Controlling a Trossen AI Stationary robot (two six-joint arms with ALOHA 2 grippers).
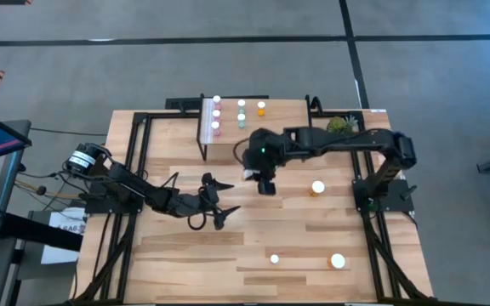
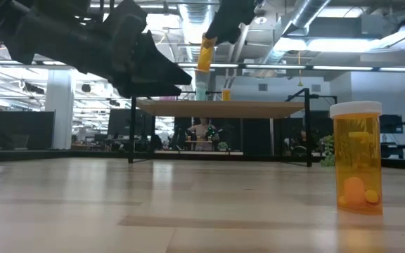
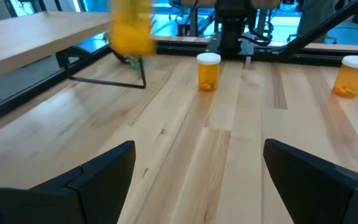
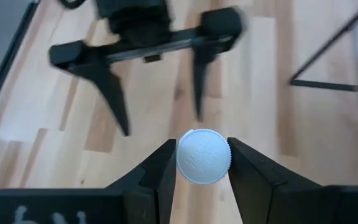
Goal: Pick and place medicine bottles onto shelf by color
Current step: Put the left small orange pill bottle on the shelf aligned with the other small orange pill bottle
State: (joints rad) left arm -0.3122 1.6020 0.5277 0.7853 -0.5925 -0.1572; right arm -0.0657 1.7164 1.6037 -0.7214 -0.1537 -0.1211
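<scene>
Nearest the low camera, a wide orange medicine bottle (image 2: 357, 157) stands upright on the counter (image 2: 188, 211). Above the counter's middle, the left end effector (image 1: 215, 201) hangs with its fingers spread wide, gripping nothing. Just beyond it, the right end effector (image 4: 202, 163) is clamped on a white-capped orange bottle (image 4: 203, 155), lifted clear of the wood near the shelf (image 1: 228, 140). Farther back on the shelf, pink bottles (image 1: 216, 113), teal ones (image 1: 241, 113) and one orange bottle (image 1: 261, 108) stand in rows.
</scene>
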